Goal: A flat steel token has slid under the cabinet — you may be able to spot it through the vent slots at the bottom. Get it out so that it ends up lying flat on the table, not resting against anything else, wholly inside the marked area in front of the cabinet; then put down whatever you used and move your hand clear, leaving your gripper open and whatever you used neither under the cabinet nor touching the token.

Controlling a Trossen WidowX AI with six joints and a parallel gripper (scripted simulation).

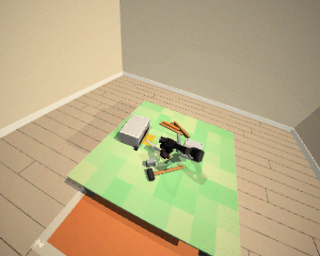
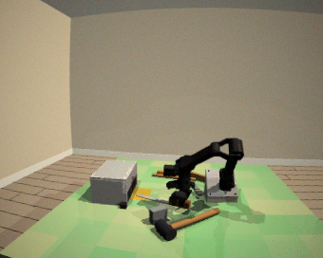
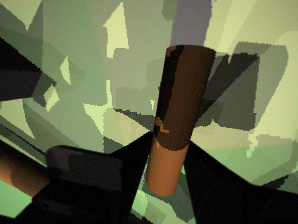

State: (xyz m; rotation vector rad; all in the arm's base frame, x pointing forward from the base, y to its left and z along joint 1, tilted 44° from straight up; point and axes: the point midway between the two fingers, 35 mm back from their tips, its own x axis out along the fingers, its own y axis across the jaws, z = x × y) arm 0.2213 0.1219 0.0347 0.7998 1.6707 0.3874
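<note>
My gripper [image 1: 165,154] [image 2: 180,201] [image 3: 167,138] is shut on the orange-brown wooden handle [image 3: 170,167] of a tool. Its long thin steel blade [image 1: 152,145] [image 2: 153,198] [image 3: 191,22] points towards the cabinet, low over the table. The blade's tip is at the near edge of the yellow marked area [image 1: 151,137] [image 2: 144,191], short of the cabinet; whether it touches the table I cannot tell. The grey box-shaped cabinet [image 1: 135,129] [image 2: 114,182] stands at the left, with the marked area in front of it. The steel token is not visible in any view.
A mallet [image 1: 168,170] [image 2: 196,219] and a grey block [image 1: 151,163] [image 2: 158,214] lie on the near side of the gripper. Orange wooden pieces [image 1: 170,127] lie on the far side. A small black piece [image 1: 136,148] [image 2: 123,205] is at the cabinet's near front corner.
</note>
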